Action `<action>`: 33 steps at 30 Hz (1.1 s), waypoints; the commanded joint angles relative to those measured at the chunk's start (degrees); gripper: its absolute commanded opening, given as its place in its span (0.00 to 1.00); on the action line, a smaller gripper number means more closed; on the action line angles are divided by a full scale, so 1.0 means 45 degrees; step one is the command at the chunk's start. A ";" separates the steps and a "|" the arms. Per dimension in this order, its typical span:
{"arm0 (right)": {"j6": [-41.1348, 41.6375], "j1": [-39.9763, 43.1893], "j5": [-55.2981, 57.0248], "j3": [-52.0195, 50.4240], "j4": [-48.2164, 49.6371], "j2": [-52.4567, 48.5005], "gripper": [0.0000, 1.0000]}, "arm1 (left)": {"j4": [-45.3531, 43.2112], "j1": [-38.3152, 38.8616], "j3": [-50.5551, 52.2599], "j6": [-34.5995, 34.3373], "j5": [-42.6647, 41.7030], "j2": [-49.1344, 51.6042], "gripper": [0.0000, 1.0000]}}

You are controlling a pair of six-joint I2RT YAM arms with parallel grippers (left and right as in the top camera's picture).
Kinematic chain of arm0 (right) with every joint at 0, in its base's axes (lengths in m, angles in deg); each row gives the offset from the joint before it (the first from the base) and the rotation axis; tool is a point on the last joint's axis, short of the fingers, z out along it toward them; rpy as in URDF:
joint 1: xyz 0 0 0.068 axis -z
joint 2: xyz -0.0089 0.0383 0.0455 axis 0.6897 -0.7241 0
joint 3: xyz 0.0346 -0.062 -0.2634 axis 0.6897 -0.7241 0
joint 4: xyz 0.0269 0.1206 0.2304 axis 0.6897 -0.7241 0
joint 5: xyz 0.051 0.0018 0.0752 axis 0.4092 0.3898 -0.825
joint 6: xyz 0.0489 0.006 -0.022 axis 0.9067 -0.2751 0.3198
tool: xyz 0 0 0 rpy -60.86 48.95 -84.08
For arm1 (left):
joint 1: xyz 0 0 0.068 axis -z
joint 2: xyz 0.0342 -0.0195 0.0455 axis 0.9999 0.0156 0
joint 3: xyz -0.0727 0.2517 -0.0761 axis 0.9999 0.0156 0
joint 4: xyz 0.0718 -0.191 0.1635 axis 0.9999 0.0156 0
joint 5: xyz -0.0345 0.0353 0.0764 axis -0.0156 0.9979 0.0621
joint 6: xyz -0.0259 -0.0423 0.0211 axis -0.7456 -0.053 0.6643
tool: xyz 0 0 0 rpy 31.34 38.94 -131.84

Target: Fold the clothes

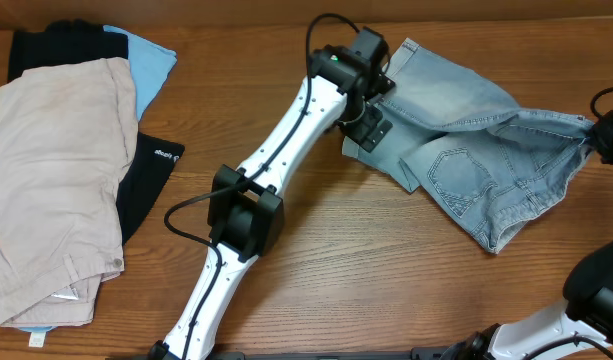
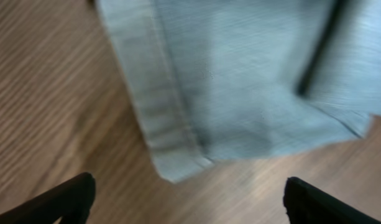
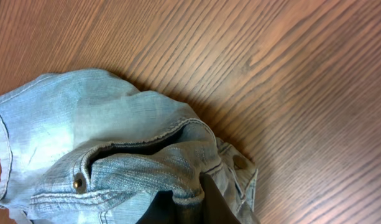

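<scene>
The light blue denim shorts (image 1: 476, 150) lie crumpled on the table at the right, one back pocket facing up. My left gripper (image 1: 371, 122) hovers at the cuffed leg end at their left side. In the left wrist view its fingers (image 2: 189, 202) are wide apart and empty over bare wood just below the cuff (image 2: 171, 137). My right gripper (image 1: 598, 135) is at the right edge, shut on the shorts' waistband (image 3: 196, 174) near the button, holding it slightly lifted and stretched.
A pile of other clothes sits at the left: large beige trousers (image 1: 56, 170) on top of a black garment with a small white logo (image 1: 151, 165) and a light blue cloth (image 1: 146, 55). The wooden table (image 1: 366, 270) is bare in front.
</scene>
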 commanded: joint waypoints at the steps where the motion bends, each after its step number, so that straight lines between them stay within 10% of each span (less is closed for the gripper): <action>1: -0.0248 -0.0034 -0.0282 0.0262 0.0078 -0.0112 0.04 | -0.0277 -0.0146 0.0005 -0.0583 -0.0214 0.0835 0.95; 8: -0.0529 -0.0029 -0.0262 0.0262 0.0073 -0.0112 0.04 | 0.0044 -0.0131 0.0005 -0.0563 -0.1258 0.1132 0.80; 11: -0.0597 -0.0029 -0.0257 0.0262 -0.0102 -0.0112 0.04 | 0.0384 -0.0126 0.0005 -0.0573 -0.1700 0.1137 0.59; 26: -0.0636 -0.0034 -0.0262 0.0262 -0.0282 -0.0112 0.04 | 0.0369 -0.0107 0.0019 -0.0578 -0.1409 0.1613 0.64; 33: -0.0656 -0.0034 -0.0262 0.0262 -0.0301 -0.0112 0.04 | -0.0238 -0.0155 0.0019 -0.1209 -0.1593 0.1627 0.48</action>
